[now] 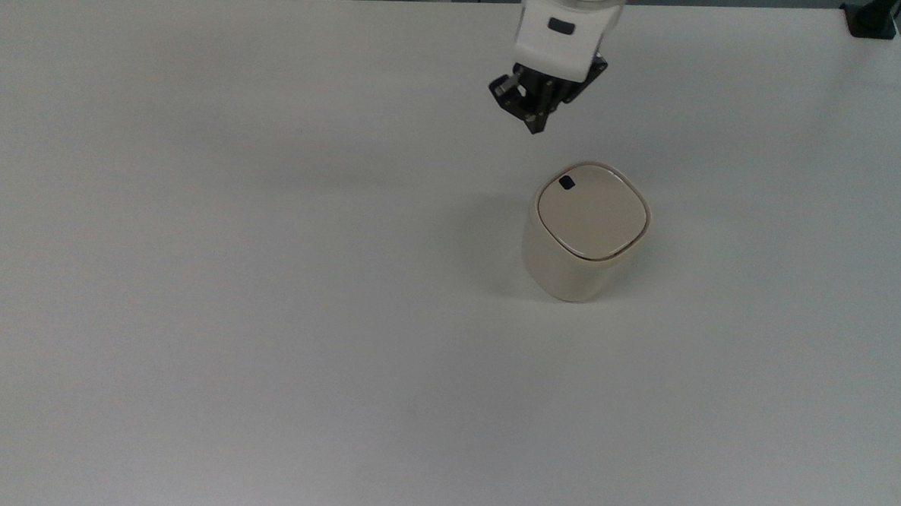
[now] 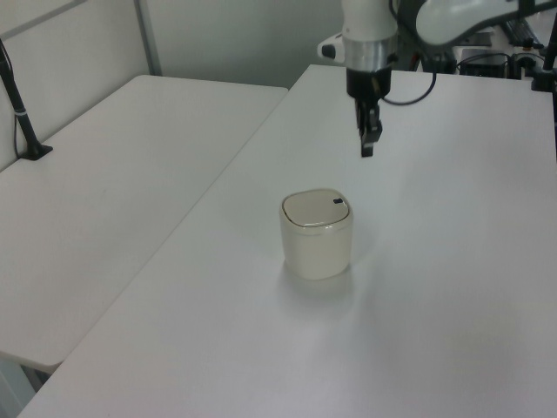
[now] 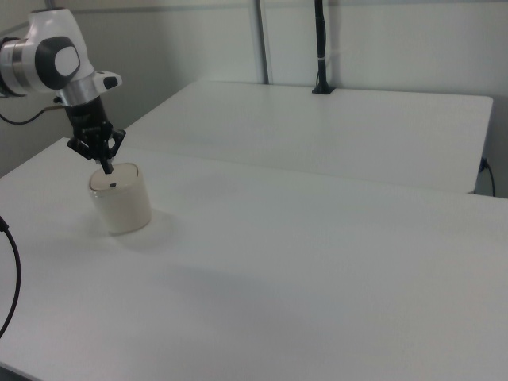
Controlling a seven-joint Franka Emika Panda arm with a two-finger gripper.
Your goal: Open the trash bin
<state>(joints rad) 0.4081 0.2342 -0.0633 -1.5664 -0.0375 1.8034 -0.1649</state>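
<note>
The trash bin (image 1: 584, 232) (image 2: 317, 233) (image 3: 120, 198) is a small beige rounded-square tub standing upright on the white table (image 1: 267, 275). Its flat lid is down, with a small black button (image 1: 566, 183) (image 2: 338, 201) near one corner. My gripper (image 1: 533, 127) (image 2: 367, 150) (image 3: 106, 167) hangs above the table with its fingers pointing down and pressed together, holding nothing. In the top view it sits just up and left of the button, apart from the bin. In the left view its tip is higher than the lid.
A black clamp post (image 1: 871, 19) stands at the table's far right corner in the top view. A second white table (image 2: 104, 192) adjoins on the left view's left, with a black pole (image 2: 22, 113) clamped to it.
</note>
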